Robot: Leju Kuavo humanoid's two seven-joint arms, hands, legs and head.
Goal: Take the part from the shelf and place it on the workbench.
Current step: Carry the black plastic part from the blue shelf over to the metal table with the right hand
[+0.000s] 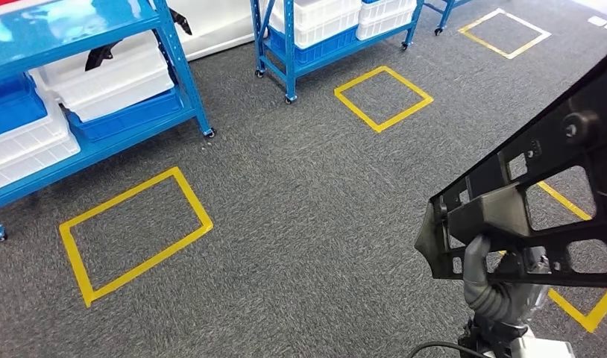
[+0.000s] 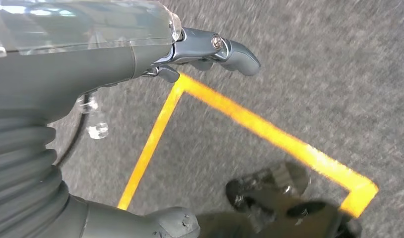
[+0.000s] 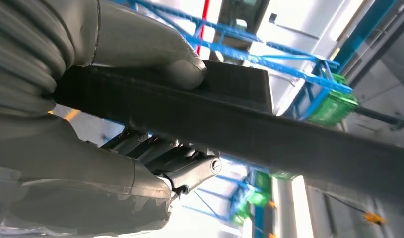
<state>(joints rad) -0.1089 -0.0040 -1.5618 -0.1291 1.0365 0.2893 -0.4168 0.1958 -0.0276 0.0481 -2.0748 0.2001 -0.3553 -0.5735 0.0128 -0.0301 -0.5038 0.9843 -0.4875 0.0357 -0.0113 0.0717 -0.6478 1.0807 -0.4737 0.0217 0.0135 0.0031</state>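
Black part (image 1: 539,194) in right hand (image 1: 494,287), blue shelves (image 1: 84,89) beyond.

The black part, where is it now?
The black part is at the head view's right side, held up by the right hand above the grey carpet.

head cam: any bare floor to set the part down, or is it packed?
Bare carpet: inside the yellow taped box below the left shelf, and the box beside the middle shelf. Crowded at the shelves' bins. The right hand holds the black part.
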